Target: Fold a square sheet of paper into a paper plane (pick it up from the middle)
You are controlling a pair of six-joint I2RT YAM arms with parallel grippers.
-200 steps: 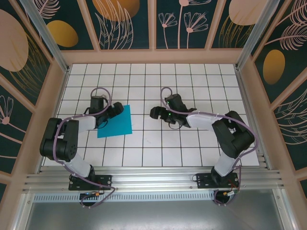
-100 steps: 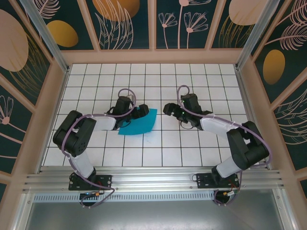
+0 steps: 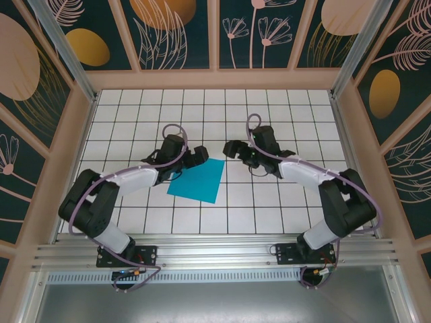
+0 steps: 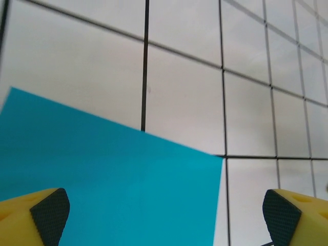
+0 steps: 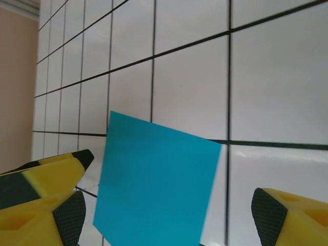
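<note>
Teal square sheet of paper (image 3: 196, 180) lies flat; left gripper (image 3: 199, 157) and right gripper (image 3: 229, 148), both released, hover by its far edge; off-centre pinching may crumple it.

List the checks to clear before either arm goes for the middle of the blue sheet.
1. The square sheet of paper lies flat and unfolded on the table: ok.
2. The left gripper has its fingers apart, nothing held: ok.
3. The right gripper has its fingers apart, nothing held: ok.
4. A gripper is above the sheet's middle: not ok; both sit by its far edge.
5. Height of the left fingers above the sheet: cannot tell.
</note>
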